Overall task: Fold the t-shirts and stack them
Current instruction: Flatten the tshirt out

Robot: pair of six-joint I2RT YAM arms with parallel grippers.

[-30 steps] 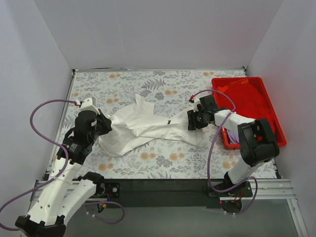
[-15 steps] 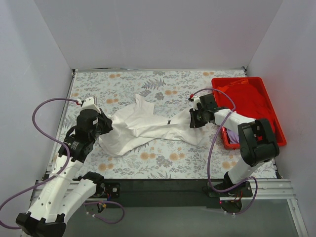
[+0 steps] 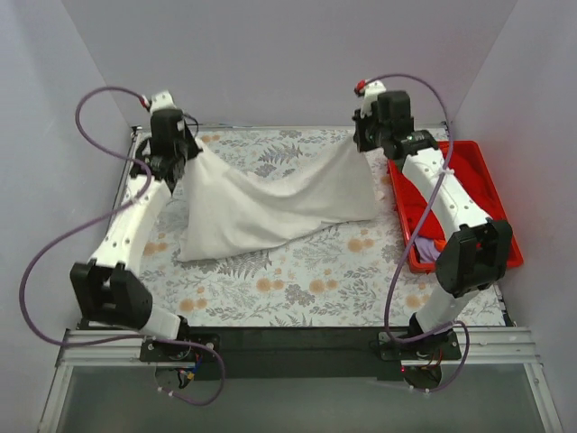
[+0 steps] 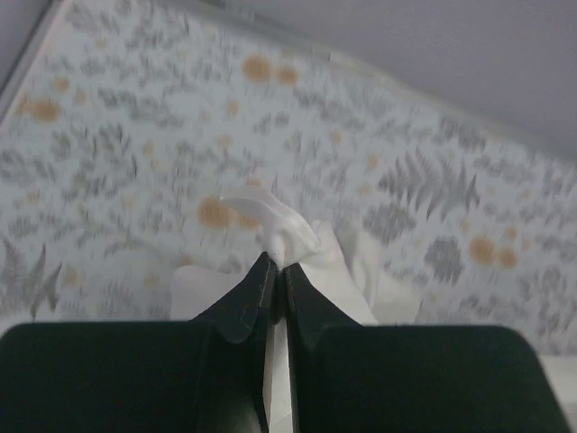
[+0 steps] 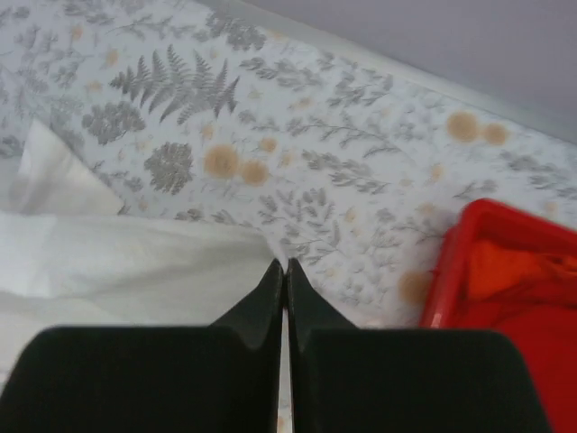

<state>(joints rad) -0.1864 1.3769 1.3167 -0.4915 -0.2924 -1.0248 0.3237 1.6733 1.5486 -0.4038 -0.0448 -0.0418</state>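
Both arms just swung up and back: left end effector (image 3: 185,153) and right end effector (image 3: 362,142) each pinch a white t-shirt (image 3: 270,203) corner, spreading it over the worktop (image 3: 297,280) for folding.

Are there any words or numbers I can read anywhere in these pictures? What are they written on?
There is no text to read in any view.
White shirt: plain, no print or label showing.
Tablecloth: only flowers and ferns, no letters.
Red tray: no words or numbers visible.
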